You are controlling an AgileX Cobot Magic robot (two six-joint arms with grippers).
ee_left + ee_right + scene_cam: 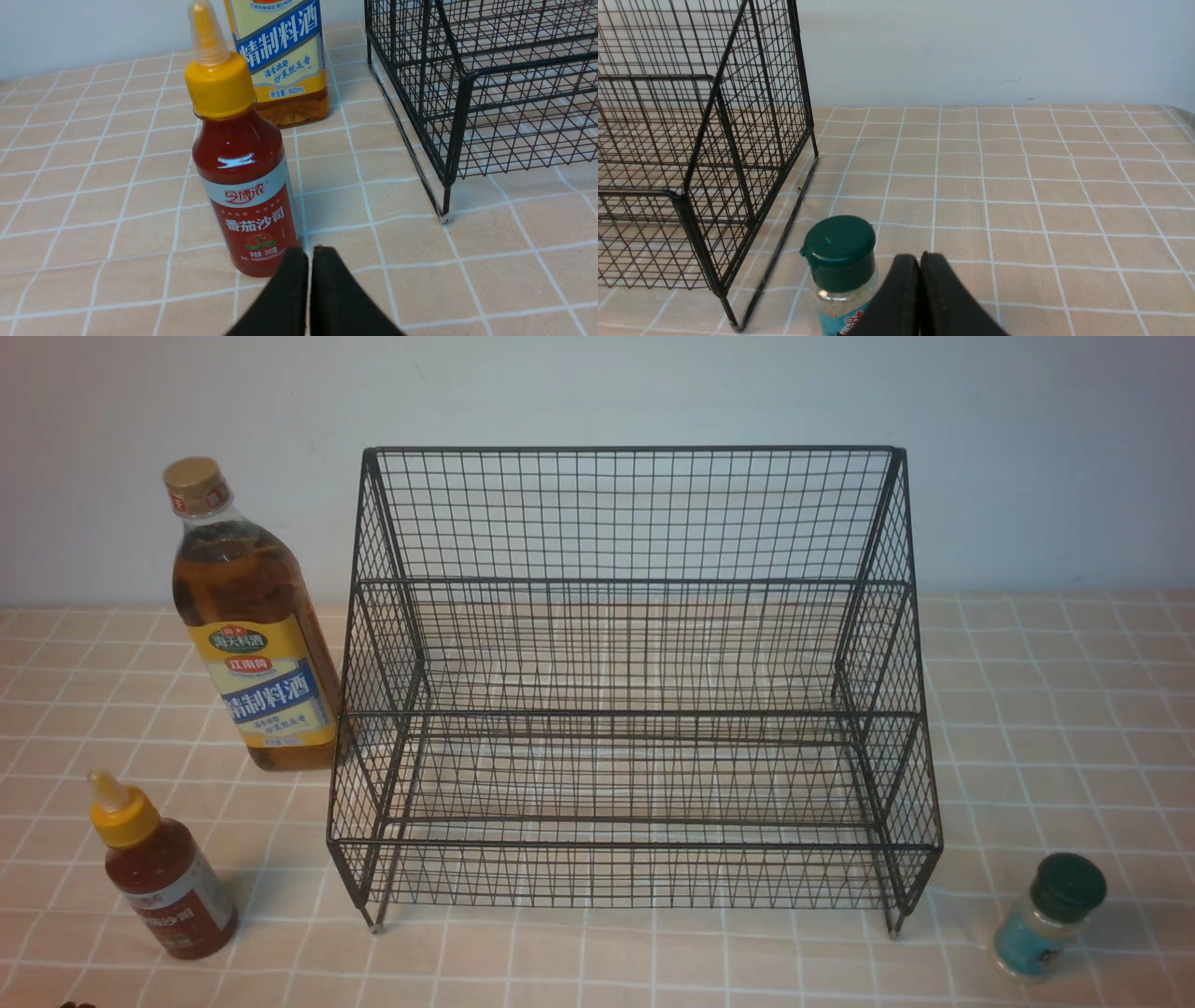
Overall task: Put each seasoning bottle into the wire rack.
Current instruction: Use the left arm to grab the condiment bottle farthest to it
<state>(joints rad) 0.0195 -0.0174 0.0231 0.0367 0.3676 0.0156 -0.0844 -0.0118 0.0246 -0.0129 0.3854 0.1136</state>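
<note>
A: Count pls. How many to put away?
B: 3, all upright on the worktop (1055, 709), all outside the rack. Tall amber bottle (252, 644), gold cap, yellow-blue label: left side, back toward the far edge. Red-sauce bottle (163, 882), yellow nozzle: near-left corner. Teal shaker (1046, 915), dark green cap: by the near edge, toward the near-right corner.
A: Racks?
B: 1 wire rack (635, 709). Black mesh, 3 stepped tiers, tall back, short feet. It's mid-worktop w/ its back toward the far edge. The amber bottle stands just beside its left side, small gap btwn them. The other 2 sit apart from it, off its front corners.
A: Grippers?
B: 2. Left gripper (309, 254): fingers pressed together, nothing btwn them, tips close to the red-sauce bottle's base. Touching or not, can't tell. Right gripper (920, 259): same, fingers together, gripping nothing, right beside the shaker.
A: Surface & room?
B: Peach cloth (93, 709) w/ a white grid over the top, lying flat. Plain pale wall (653, 392) along the far edge, a few faint marks on it in the right wrist view.
</note>
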